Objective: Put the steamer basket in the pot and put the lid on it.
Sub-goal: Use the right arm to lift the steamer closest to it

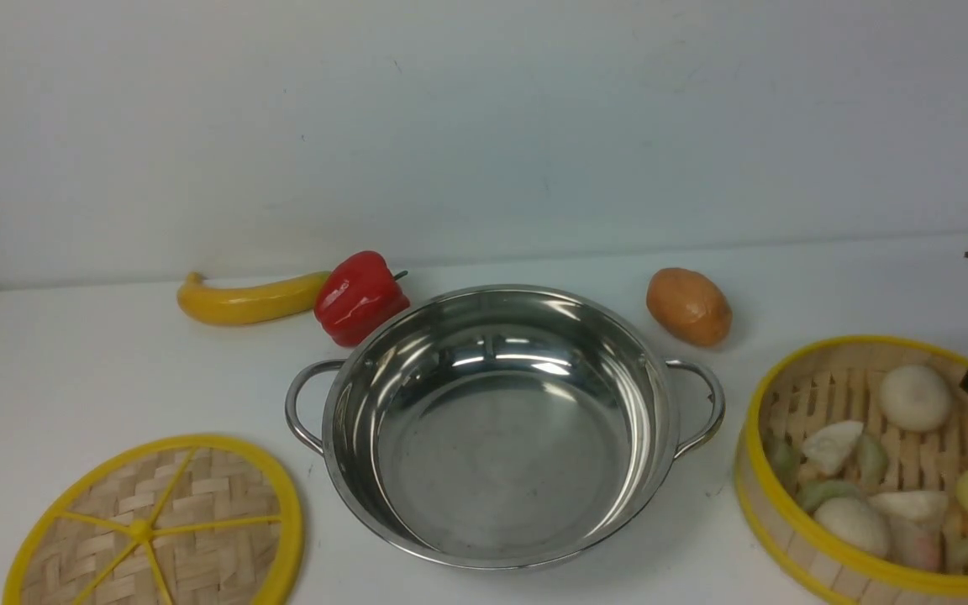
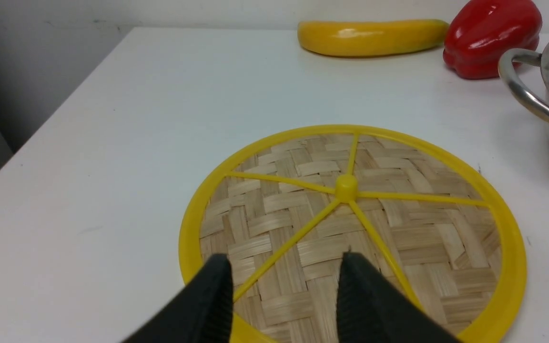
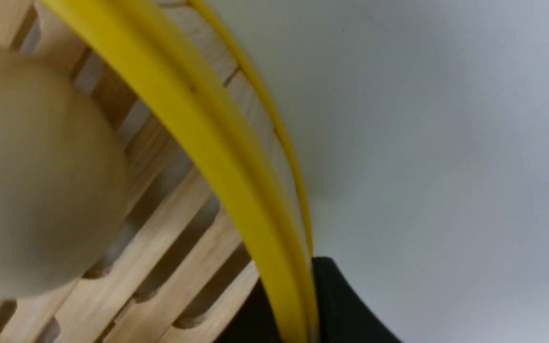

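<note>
Squarely at the middle of the white table [image 1: 114, 370] sits the shiny pot [image 1: 417, 353]. Just beside its right handle, at the near right, the steamer basket [image 1: 749, 479] rests on the table with dumplings inside. The right gripper [image 3: 293, 281] pinches the basket's yellow rim at its far right side, one black finger inside the wall and one outside. At the near left the lid [image 1: 156, 521] lies flat, and the left gripper [image 2: 286, 281] has its jaws spread over the lid's near part. A banana [image 1: 249, 298], a red pepper [image 1: 358, 296] and a potato [image 1: 689, 306] line the far side.
</note>
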